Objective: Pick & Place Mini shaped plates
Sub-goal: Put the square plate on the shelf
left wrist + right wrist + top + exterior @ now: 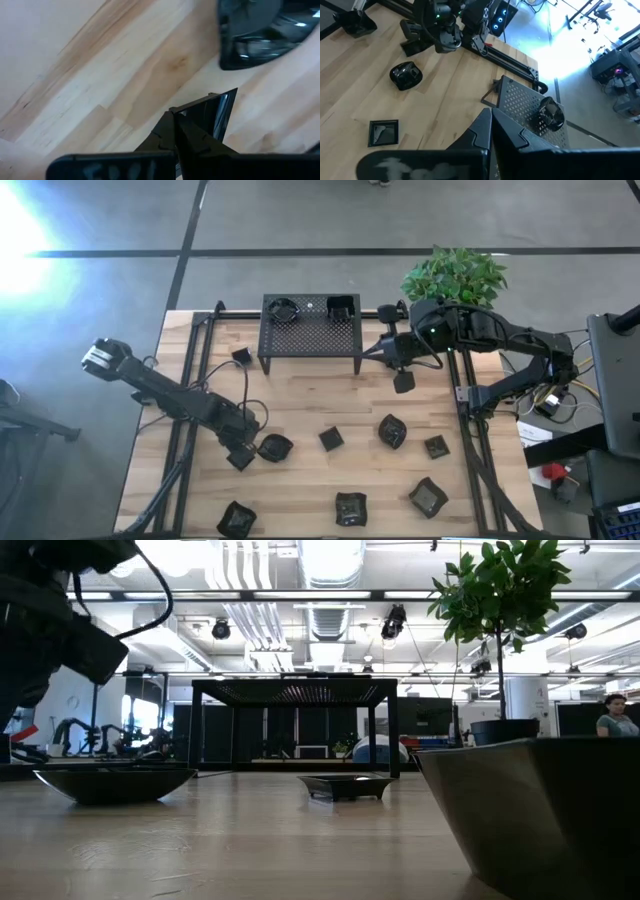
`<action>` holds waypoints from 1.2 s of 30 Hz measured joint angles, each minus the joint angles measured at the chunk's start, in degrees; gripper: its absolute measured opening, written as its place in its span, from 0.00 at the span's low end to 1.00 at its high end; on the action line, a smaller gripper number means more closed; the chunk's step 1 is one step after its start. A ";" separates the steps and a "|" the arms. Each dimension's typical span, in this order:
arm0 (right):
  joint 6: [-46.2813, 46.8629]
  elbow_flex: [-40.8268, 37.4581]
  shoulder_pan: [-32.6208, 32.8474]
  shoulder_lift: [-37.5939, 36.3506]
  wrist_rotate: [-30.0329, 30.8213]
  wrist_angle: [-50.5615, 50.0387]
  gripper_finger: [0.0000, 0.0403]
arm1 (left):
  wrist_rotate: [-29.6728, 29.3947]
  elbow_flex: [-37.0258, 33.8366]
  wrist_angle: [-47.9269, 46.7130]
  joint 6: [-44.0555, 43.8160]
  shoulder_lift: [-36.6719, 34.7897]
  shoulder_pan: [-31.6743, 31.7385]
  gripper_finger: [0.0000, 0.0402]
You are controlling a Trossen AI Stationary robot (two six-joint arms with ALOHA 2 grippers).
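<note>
Two mini plates (284, 309) sit on the rack (310, 335). Many plates wait on the counter (300, 410), lower frame. The left gripper (241, 457) pinches a square plate (220, 112). The right gripper (403, 380) is closed, empty.

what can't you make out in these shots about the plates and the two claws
- Left claw: shut on a square plate; left wrist view, its fingers hide the plate's near part.
- Plates on the rack: high view, too small to tell their fine details.
- Right claw: shut, apparently empty.
- Low view: a big near plate blocks the table's right side.
</note>
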 joint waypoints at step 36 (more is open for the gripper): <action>0.63 0.00 0.00 0.00 0.03 -0.24 0.02 | -13.90 27.08 -0.41 18.42 -0.11 29.27 0.00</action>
